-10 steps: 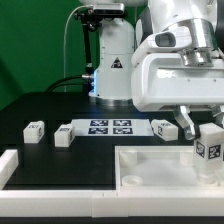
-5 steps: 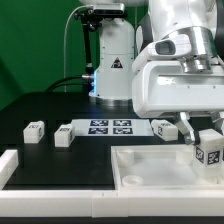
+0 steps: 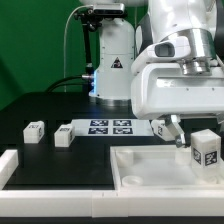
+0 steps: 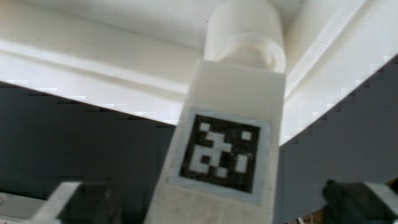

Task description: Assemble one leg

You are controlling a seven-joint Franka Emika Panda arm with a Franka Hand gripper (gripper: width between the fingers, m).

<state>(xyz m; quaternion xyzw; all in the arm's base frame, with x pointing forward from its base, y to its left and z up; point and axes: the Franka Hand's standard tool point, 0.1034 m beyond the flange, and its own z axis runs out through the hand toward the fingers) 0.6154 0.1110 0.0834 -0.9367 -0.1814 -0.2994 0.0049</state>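
Note:
A white leg (image 3: 206, 148) with a square tag stands upright at the near right corner of the large white tray-like piece (image 3: 150, 165). In the wrist view the leg (image 4: 222, 140) runs between my fingers, its far rounded end toward the white piece. My gripper (image 3: 200, 138) straddles the leg and is open: one dark fingertip (image 4: 80, 200) and the other (image 4: 365, 200) each stand clear of the leg's sides. Three more legs lie on the black table, two at the exterior view's left (image 3: 35, 130) (image 3: 64, 135) and one behind the tray-like piece (image 3: 163, 127).
The marker board (image 3: 110, 127) lies in the middle of the table between the loose legs. A white block (image 3: 10, 165) sits at the front left. The arm's white base (image 3: 113, 60) stands behind the board.
My fingers have spread apart and let go of the leg. The leg stays upright at the tray-like piece's corner, shifted only slightly.

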